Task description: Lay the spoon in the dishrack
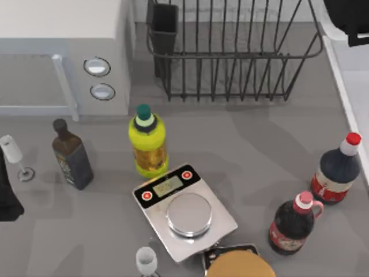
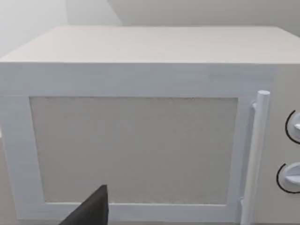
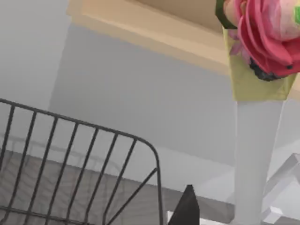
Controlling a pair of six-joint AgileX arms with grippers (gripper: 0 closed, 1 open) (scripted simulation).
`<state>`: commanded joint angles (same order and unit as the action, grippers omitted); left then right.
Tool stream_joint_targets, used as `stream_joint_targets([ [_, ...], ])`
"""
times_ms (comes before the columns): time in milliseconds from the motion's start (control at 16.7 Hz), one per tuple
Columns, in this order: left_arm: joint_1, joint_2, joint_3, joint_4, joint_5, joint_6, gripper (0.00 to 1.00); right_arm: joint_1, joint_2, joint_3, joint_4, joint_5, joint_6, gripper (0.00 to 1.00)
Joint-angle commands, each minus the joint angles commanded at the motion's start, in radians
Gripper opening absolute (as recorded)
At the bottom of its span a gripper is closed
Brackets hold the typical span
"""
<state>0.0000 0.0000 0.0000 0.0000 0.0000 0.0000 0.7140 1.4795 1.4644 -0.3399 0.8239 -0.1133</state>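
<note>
1. The left tool (image 1: 7, 199) hangs at the left edge of the bench (image 1: 259, 138); I cannot tell whether it is apart or together.
2. Straight ahead of the left tool, in its wrist view, stands a white microwave (image 2: 140, 140) with its door shut, an upright handle (image 2: 255, 154) and two round knobs beside the handle.
3. Just beside the left tool stands a wine glass (image 1: 14, 154), and a little farther off a dark bottle (image 1: 70, 154).
4. The right tool (image 1: 353, 20) is at the far right corner of the bench; I cannot tell whether it is apart or together.
5. The dishrack (image 1: 230, 55), a black wire basket, stands just to the left of the right tool and well apart from the left tool, past the microwave.
6. Its dark utensil cup (image 1: 164, 32) is at the corner farthest from the right tool, next to the microwave.
7. The right wrist view takes in a rounded upper corner of the rack close by, and beyond it a pink flower (image 3: 267, 35) up high.
8. Between the two tools, mid-bench, stand a yellow bottle (image 1: 148, 144) with a green cap and a silver scale (image 1: 184, 210) touching its base.
9. On the right tool's side, nearer the front, stand two dark bottles (image 1: 337, 170), near each other but apart.
</note>
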Motion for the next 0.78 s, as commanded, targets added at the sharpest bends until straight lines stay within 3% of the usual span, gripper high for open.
stream_joint_targets([
  [300, 0.0, 0.0, 0.0, 0.0, 0.0, 0.0, 1.0, 0.281, -0.033, -0.022, 0.274, 0.202, 0.123, 0.0],
  [780, 0.0, 0.0, 0.0, 0.0, 0.0, 0.0, 1.0, 0.319, -0.032, -0.024, 0.316, 0.233, 0.146, 0.0],
])
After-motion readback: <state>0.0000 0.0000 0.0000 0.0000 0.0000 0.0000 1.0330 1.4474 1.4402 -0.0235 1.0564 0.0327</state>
